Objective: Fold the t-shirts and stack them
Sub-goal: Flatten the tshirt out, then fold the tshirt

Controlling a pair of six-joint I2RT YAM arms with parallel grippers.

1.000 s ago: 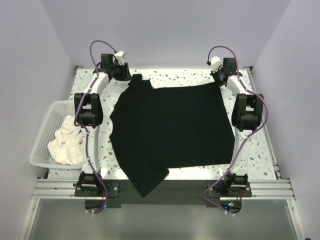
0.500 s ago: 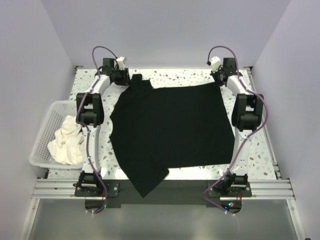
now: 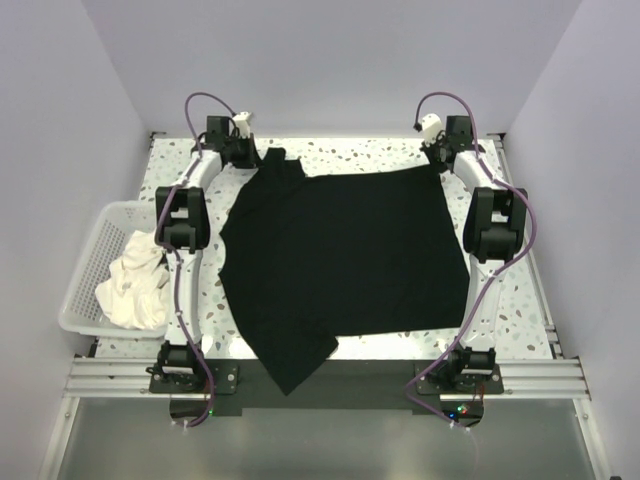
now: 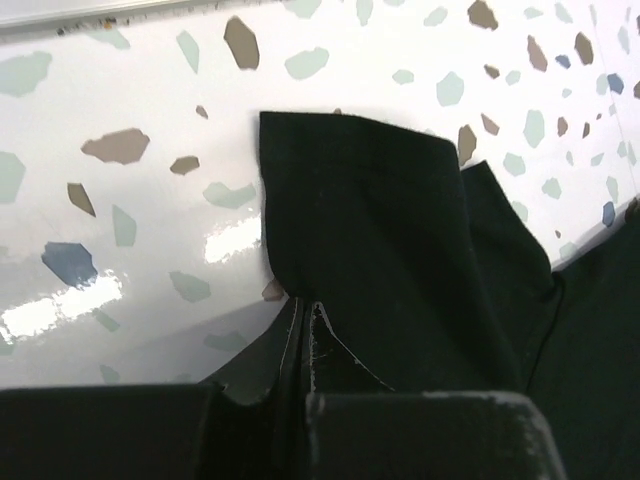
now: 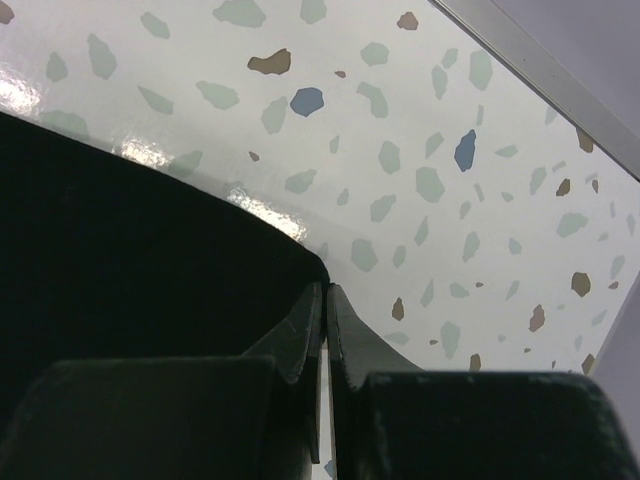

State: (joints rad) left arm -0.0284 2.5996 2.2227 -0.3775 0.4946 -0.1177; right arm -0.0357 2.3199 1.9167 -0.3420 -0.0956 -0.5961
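The black t-shirt (image 3: 345, 250) lies spread flat across the speckled table, one sleeve hanging over the near edge. My left gripper (image 3: 256, 157) is at the far left, shut on the shirt's far sleeve; in the left wrist view its jaws (image 4: 305, 308) pinch the black fabric (image 4: 400, 230). My right gripper (image 3: 437, 166) is at the far right, shut on the shirt's far right corner; in the right wrist view the jaws (image 5: 326, 290) close on the edge of the fabric (image 5: 130, 250). The white t-shirt (image 3: 135, 283) lies crumpled in the basket.
A white plastic lattice basket (image 3: 78, 285) stands at the table's left edge. The speckled table (image 3: 350, 153) shows bare strips along the far, left and right sides. Walls enclose the table on three sides.
My left gripper has come down at the far edge and closed on the sleeve. The right arm and the shirt body have not moved.
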